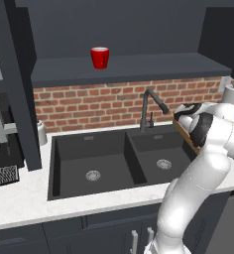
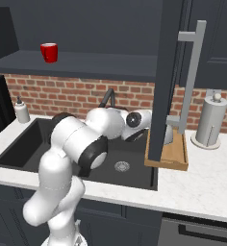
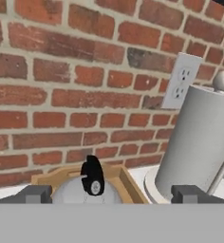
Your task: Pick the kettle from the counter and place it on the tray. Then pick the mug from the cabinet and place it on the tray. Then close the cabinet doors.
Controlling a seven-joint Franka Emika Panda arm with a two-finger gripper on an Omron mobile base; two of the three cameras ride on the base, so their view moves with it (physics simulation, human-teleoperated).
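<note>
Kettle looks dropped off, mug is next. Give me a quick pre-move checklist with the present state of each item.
1. Kettle inside the tray: ok, wooden rim shows around it in the hand view.
2. Gripper open, fingers either side of the kettle, not gripping: ok.
3. Kettle fully seated and upright: cannot tell, mostly hidden.
4. Mug upright on the cabinet shelf, nothing beside it: ok.
5. Cabinet door open, giving access: ok.
6. Paper-towel roll close beside the tray: not ok, mind it when lifting away.

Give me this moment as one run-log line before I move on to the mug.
gripper: open, over kettle | kettle: on tray | mug: on cabinet shelf | cabinet door: open
</note>
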